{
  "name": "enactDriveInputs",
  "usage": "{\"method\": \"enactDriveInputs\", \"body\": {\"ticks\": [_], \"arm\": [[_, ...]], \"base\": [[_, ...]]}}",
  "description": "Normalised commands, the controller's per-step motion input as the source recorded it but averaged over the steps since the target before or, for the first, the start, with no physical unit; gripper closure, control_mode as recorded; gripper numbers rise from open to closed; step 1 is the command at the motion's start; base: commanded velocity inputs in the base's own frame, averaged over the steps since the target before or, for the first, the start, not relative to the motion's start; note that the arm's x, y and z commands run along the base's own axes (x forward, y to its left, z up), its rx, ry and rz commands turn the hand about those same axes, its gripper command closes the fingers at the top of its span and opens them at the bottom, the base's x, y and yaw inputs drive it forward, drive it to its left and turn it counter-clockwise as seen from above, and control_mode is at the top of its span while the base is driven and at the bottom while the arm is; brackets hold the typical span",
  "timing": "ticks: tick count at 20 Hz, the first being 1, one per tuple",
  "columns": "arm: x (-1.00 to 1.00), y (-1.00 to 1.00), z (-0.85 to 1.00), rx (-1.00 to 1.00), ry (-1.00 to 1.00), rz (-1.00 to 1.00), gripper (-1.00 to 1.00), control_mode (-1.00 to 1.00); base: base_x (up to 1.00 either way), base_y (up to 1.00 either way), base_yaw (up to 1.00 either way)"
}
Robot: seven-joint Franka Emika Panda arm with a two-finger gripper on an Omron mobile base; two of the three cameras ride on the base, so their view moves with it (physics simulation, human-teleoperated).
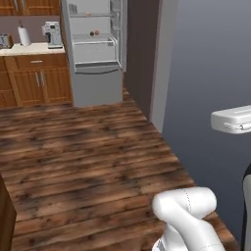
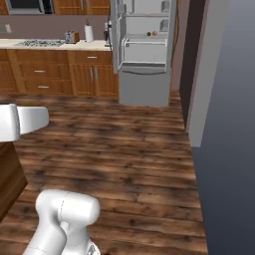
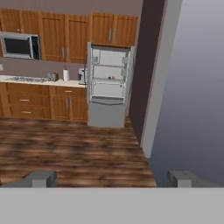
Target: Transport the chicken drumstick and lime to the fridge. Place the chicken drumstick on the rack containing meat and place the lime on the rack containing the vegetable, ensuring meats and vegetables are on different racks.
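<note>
Grey steel marks the fridge [image 1: 95, 49] standing open far across the wood floor in the left base view, a small red-orange vegetable [image 1: 96, 33] on its middle rack beside a darker speck too small to name; a drive from this far could end misaligned with the racks. From the right base view, the bench [image 2: 55, 45] runs left of the fridge. In the hand view, the hand [image 3: 113, 178] is spread wide and empty, so neither drumstick nor lime is carried.
</note>
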Motion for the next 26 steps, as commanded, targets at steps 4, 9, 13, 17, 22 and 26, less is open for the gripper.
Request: {"method": "enactDriveInputs", "body": {"ticks": [4,9,13,17,22,26], "arm": [[0.00,0.00,0.00,0.00,0.00,0.00,-1.00,1.00],[0.00,0.00,0.00,0.00,0.00,0.00,-1.00,1.00],[0.00,0.00,0.00,0.00,0.00,0.00,-1.00,1.00],[0.00,0.00,0.00,0.00,0.00,0.00,-1.00,1.00],[0.00,0.00,0.00,0.00,0.00,0.00,-1.00,1.00],[0.00,0.00,0.00,0.00,0.00,0.00,-1.00,1.00]], "base": [[-1.00,0.01,0.01],[-1.00,0.03,0.01],[-1.00,0.05,0.01],[-1.00,0.87,0.07],[-0.88,1.00,0.01],[-0.53,1.00,0.00]]}}
